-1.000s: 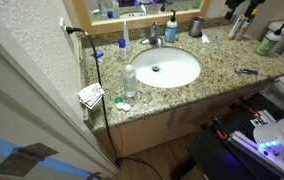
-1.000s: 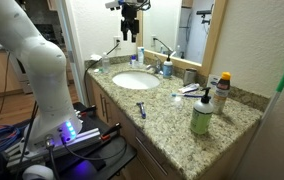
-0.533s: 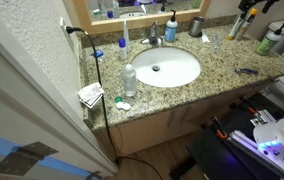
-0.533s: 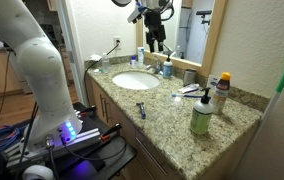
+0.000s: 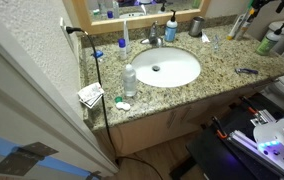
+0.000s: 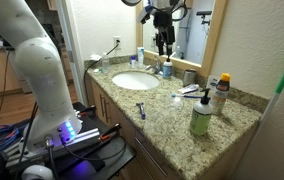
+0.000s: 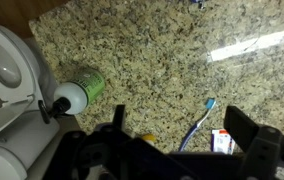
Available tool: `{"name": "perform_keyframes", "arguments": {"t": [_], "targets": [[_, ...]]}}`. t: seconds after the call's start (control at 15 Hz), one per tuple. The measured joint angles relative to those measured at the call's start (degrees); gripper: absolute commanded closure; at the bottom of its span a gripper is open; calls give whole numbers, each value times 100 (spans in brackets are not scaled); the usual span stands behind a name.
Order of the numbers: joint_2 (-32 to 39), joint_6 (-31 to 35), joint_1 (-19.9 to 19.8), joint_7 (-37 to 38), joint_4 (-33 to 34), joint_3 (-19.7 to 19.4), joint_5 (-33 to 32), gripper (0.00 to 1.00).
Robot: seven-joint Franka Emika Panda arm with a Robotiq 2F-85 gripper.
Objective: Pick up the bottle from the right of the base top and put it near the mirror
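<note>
The light-green bottle with a pale top and black pump stands upright at the end of the speckled granite countertop, far from the mirror's middle. It shows in both exterior views and at the left of the wrist view. My gripper hangs open and empty in front of the wood-framed mirror, above the counter between the sink and the bottle. In the wrist view the open jaws are over a toothbrush and a small tube on the granite, to the right of the bottle.
A blue dispenser bottle and faucet stand behind the white sink. A clear water bottle stands beside the sink. A razor, a toothbrush and a small tube lie on the counter. A toilet is beyond the counter's end.
My gripper has moved along the mirror from above the sink toward the end with the green bottle, and has come lower. The bottle has not moved.
</note>
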Motion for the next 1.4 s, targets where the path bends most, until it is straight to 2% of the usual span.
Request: {"name": "perform_keyframes", "arguments": {"t": [0.13,0.33,0.6,0.8,0.93,1.07,1.4], "targets": [[86,27,66,-198,-40,57,-78,0],[288,419,40,-677,-29,-172,-75,0],[412,743,-29,-1508,22,-684,263,0],[666,621,-256,-2353,488,-1343,920,0],[945,409,-406,-2374,913,-1560,1225,0],[1126,316,-433,-2324,1136,-1571,1302,0],[1228,343,-437,-2550,1094,-1509,1072,0]]}}
